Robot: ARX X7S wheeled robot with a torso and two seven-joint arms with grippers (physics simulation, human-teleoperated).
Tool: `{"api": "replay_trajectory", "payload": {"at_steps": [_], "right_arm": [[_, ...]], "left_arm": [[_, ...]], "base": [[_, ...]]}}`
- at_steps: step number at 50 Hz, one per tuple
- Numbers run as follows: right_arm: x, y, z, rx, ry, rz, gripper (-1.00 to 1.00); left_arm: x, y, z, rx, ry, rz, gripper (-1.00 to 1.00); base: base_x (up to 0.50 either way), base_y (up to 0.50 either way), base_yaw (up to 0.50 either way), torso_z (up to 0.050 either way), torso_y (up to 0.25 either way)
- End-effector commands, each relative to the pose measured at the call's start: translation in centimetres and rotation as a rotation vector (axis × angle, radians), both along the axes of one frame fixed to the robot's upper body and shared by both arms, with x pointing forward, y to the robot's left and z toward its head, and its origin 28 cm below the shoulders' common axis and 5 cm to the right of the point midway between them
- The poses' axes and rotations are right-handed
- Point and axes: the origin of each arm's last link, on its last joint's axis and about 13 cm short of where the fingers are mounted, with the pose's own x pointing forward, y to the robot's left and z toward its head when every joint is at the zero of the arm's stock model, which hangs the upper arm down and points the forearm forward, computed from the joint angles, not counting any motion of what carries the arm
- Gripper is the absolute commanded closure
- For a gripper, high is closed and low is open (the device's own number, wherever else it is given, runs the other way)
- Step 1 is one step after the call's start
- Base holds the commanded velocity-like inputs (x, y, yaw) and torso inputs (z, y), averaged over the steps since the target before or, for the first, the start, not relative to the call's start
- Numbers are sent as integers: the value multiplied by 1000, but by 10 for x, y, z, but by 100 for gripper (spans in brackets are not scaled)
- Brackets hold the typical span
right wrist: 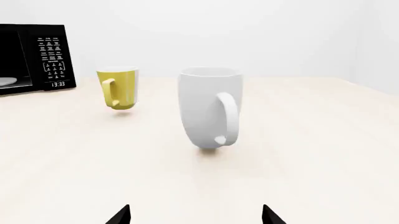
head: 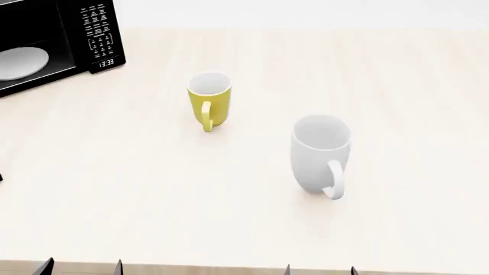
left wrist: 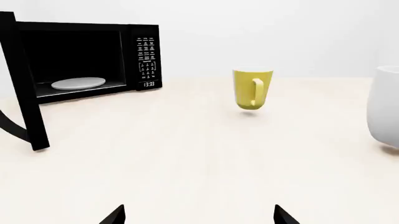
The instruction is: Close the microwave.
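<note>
The black microwave (left wrist: pixel 81 58) stands at the table's far left with its door (left wrist: pixel 25 88) swung wide open, edge-on in the left wrist view. Its white turntable plate (left wrist: pixel 78 83) and keypad (left wrist: pixel 146 56) show. It also shows in the head view (head: pixel 54 46) and the right wrist view (right wrist: pixel 37 58). My left gripper (left wrist: pixel 199 215) is open and empty near the table's front edge, far from the door; it also shows in the head view (head: pixel 82 267). My right gripper (right wrist: pixel 196 215) is open and empty, also low in the head view (head: pixel 321 269).
A yellow mug (head: pixel 208 102) stands mid-table, right of the microwave. A larger white mug (head: pixel 320 154) stands nearer and to the right, straight ahead of my right gripper (right wrist: pixel 209 109). The light wooden table (head: pixel 153 195) has its front edge just by both grippers.
</note>
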Motion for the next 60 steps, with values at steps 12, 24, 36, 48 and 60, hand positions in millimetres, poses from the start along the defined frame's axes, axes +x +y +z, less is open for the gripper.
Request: {"api": "replay_trajectory", "payload": {"at_steps": [12, 24, 36, 48, 60], "right_arm": [[0, 1, -1, 3, 3, -1, -100], [0, 0, 0, 5, -7, -10, -100], [-15, 0, 66, 130, -573, -7, -100], [-14, -1, 63, 107, -586, -16, -100], [-17, 2, 62, 81, -594, -6, -100]], "left_arm": [[-1, 0, 0, -10, 3, -13, -100], [0, 0, 1, -8, -3, -8, -100], [-18, 3, 75, 67, -536, 104, -100], [-17, 5, 74, 77, -552, 140, -100], [-18, 4, 72, 75, -541, 134, -100]], "base": [[0, 0, 0, 0, 0], [0, 0, 0, 0, 0], [0, 0, 0, 0, 0], [0, 0, 0, 0, 0], [0, 288, 0, 0, 0]]}}
